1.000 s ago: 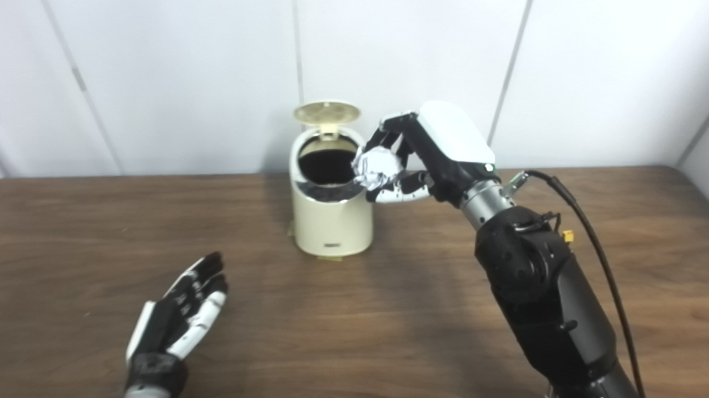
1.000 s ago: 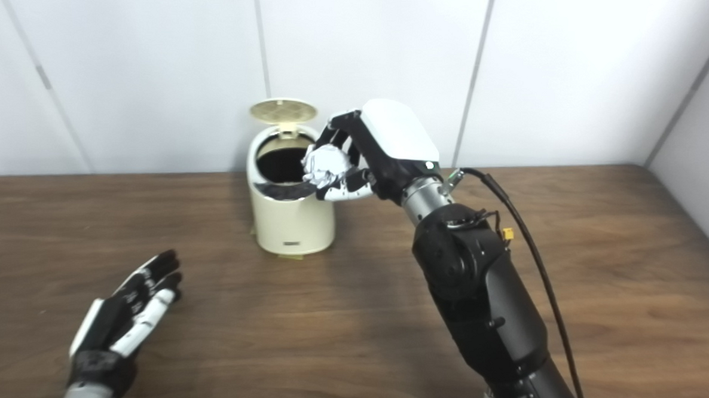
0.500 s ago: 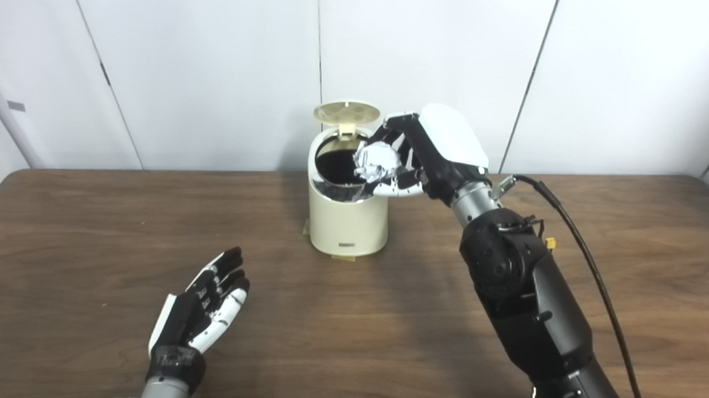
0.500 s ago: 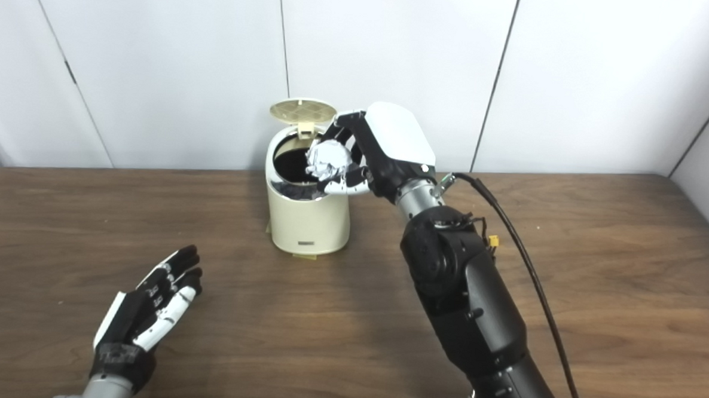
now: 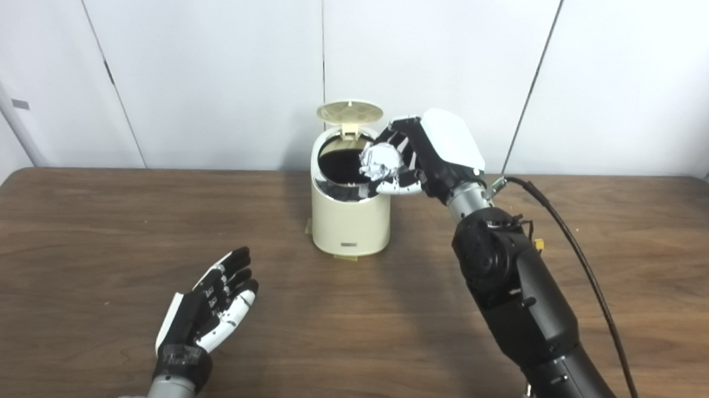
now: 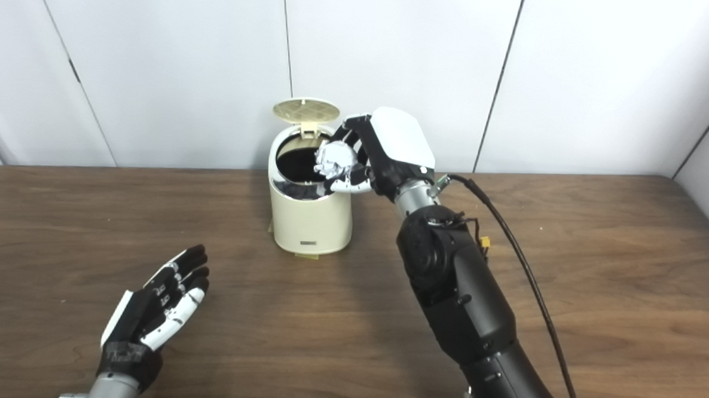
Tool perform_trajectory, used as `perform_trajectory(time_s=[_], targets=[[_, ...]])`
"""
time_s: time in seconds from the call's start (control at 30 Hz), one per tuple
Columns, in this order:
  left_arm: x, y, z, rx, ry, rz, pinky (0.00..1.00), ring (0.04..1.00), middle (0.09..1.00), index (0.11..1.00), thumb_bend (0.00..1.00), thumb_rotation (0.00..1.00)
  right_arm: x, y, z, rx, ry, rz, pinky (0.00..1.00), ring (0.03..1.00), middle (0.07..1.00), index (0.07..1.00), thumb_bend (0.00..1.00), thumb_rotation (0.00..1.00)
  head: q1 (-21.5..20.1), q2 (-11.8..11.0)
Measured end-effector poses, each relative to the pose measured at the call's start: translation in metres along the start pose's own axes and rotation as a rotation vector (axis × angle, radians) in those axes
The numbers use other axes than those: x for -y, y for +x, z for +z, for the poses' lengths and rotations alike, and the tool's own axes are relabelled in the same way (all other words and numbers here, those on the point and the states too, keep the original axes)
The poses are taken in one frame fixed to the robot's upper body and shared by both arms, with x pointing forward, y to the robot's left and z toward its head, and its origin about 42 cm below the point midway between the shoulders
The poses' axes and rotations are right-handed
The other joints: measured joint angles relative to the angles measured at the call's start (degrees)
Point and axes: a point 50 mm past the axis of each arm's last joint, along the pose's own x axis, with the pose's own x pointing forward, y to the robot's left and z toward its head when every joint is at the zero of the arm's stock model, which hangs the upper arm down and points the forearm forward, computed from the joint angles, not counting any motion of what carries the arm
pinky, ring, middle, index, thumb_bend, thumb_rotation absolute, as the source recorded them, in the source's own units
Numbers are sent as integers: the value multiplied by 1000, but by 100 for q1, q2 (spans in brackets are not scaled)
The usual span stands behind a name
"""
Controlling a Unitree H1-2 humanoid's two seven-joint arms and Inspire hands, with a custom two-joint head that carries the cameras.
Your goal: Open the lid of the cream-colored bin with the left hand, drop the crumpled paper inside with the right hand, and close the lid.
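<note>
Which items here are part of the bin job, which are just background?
In the job:
cream-colored bin
lid, standing open
crumpled paper, at the bin's mouth
right hand, holding the paper
left hand, open, low over the table

Background:
table
black cable along the right arm

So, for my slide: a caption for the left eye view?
Right hand holds crumpled paper over the open cream bin; left hand rests open.

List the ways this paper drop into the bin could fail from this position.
1. The crumpled paper sits over the right rim of the bin, not its centre, so on release it may bounce out.
2. The right hand hangs close by the upright lid and could knock it.
3. The left hand lies open and far off, unable to steady the bin.
</note>
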Motion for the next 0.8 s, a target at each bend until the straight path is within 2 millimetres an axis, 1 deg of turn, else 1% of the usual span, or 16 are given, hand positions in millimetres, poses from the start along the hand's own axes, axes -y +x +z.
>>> perform_trajectory(time_s=[0.17, 0.4, 0.6, 0.8], targets=[[3, 0, 0, 1, 9, 5, 847, 899, 912, 909, 414, 258, 4, 7, 8, 20, 0, -17, 287, 390, 513, 523, 492, 0, 9, 9], [5, 0, -1, 0, 9, 1, 859, 905, 918, 915, 419, 244, 3, 12, 19, 46, 5, -20, 285, 388, 507, 527, 492, 0, 26, 18], [7, 0, -1, 3, 10, -5, 842, 899, 917, 920, 419, 258, 5, 16, 27, 66, -4, -27, 285, 381, 502, 525, 492, 0, 17, 18], [8, 0, 0, 11, 10, -8, 847, 900, 919, 923, 418, 266, 8, 21, 38, 87, 8, -38, 290, 389, 510, 522, 493, 0, 17, 9]])
